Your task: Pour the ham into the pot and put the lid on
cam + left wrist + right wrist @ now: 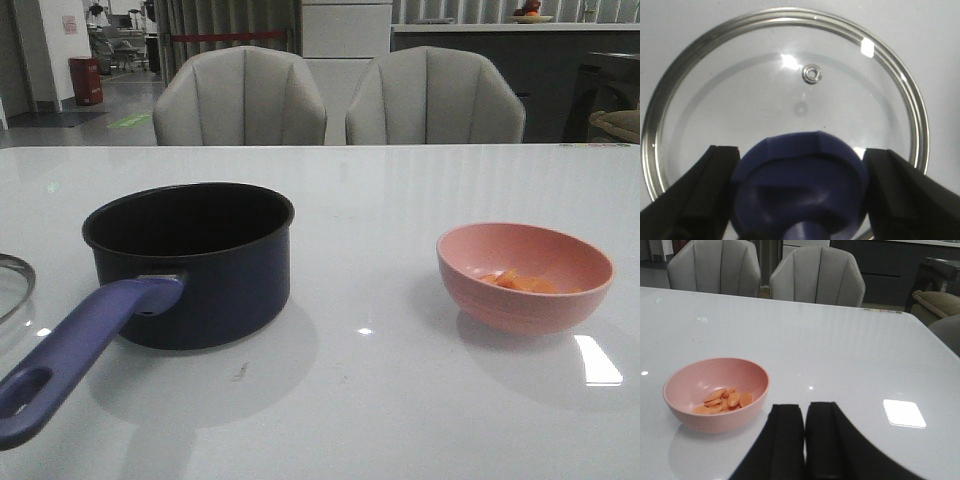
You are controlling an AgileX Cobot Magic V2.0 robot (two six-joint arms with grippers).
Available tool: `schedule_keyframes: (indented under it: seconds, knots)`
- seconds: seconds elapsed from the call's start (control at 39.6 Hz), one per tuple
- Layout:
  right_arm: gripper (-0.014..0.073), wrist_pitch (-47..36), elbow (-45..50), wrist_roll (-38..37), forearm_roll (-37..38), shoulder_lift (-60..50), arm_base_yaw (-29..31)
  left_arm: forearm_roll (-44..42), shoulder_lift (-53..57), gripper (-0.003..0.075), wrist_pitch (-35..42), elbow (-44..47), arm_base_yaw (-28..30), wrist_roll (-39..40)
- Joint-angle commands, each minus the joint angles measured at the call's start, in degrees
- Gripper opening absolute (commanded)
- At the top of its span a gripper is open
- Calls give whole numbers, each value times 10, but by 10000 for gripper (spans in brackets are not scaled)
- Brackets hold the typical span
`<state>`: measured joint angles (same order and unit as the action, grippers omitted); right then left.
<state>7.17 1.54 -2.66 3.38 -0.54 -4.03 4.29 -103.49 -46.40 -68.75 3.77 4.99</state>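
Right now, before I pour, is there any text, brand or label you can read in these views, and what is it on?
No text can be read in any view.
Lid: no lettering shows on the part of the glass in view.
Wall sign in the far room: too blurred to read.
Small coloured marks at the table's far edge: too small to read.
Pot and pink bowl: no markings seen.

Front view: low, near surface [400,400] level, facing forward toward chairs [240,98]. Left wrist view: straight down, very close over lid [790,90]. Right wrist view: low, oblique, beside pink bowl [716,394]; bowl and chairs shared with front view.
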Motion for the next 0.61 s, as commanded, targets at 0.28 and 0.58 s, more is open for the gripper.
schedule_keyframes:
  seconds: [0.28,0.58]
  knots:
    - [181,-44,-3,0,7,-12,3,-9,0,545,-17,-15,-24,0]
    - [181,-44,-3,0,7,-12,3,-38,5,544,-91,-68,-29,0]
